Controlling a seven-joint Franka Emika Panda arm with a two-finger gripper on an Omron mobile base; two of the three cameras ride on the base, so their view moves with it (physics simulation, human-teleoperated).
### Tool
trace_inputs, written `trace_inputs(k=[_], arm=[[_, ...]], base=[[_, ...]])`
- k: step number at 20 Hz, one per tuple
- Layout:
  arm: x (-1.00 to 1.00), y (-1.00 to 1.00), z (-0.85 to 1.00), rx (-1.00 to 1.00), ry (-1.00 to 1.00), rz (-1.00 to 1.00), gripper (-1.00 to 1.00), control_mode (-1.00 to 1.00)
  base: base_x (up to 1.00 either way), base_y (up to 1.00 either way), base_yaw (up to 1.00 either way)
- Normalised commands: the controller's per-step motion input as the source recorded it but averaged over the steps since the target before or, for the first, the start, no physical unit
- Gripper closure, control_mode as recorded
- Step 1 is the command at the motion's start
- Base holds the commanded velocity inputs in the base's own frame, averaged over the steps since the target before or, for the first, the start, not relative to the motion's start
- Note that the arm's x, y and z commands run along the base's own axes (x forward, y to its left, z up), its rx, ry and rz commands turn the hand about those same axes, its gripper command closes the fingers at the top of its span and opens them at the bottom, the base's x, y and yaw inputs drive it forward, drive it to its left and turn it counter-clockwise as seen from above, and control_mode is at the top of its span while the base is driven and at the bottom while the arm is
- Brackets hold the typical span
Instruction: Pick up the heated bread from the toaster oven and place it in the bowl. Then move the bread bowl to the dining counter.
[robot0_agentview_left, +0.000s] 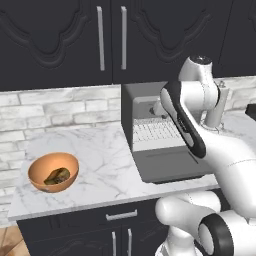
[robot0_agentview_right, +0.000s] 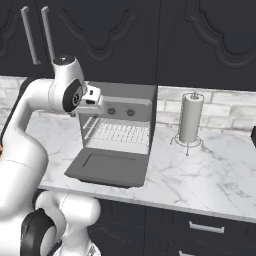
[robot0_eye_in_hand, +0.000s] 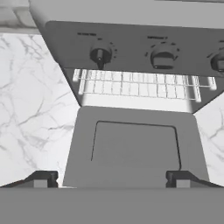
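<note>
The grey toaster oven (robot0_agentview_left: 150, 131) (robot0_agentview_right: 120, 131) stands on the marble worktop with its front door (robot0_eye_in_hand: 133, 148) dropped flat. Its wire rack (robot0_eye_in_hand: 138, 87) looks bare where I can see it, and the heated bread is in the bowl. My gripper (robot0_eye_in_hand: 111, 180) (robot0_agentview_right: 97, 102) hovers above the open door, just before the knob panel, open with nothing between its fingertips. The orange-tan bowl (robot0_agentview_left: 53, 171) sits on the worktop left of the oven and holds a darker olive-brown bread piece (robot0_agentview_left: 57, 176). The dining counter is out of view.
A paper towel roll on a wire stand (robot0_agentview_right: 190, 120) is right of the oven. A white brick backsplash (robot0_agentview_left: 60, 112) and dark upper cabinets (robot0_agentview_left: 75, 40) close the back. The worktop's front edge (robot0_agentview_left: 100, 202) runs above dark drawers.
</note>
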Motion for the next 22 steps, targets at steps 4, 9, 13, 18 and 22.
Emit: trace_inputs(k=[4, 9, 13, 18, 22], arm=[[0.00, -0.39, -0.34, 0.07, -0.30, 0.00, -1.00, -1.00], [0.00, -0.47, -0.56, 0.12, -0.13, 0.00, -1.00, -1.00], [0.02, -0.31, -0.25, 0.09, -0.06, 0.00, -1.00, -1.00], [0.09, -0.03, -0.10, 0.01, -0.11, 0.02, -1.00, -1.00], [0.03, -0.04, -0.15, 0.00, -0.07, 0.02, -1.00, -1.00]], base=[[0.00, 0.00, 0.00], [0.00, 0.00, 0.00], [0.00, 0.00, 0.00], [0.00, 0.00, 0.00], [0.00, 0.00, 0.00]])
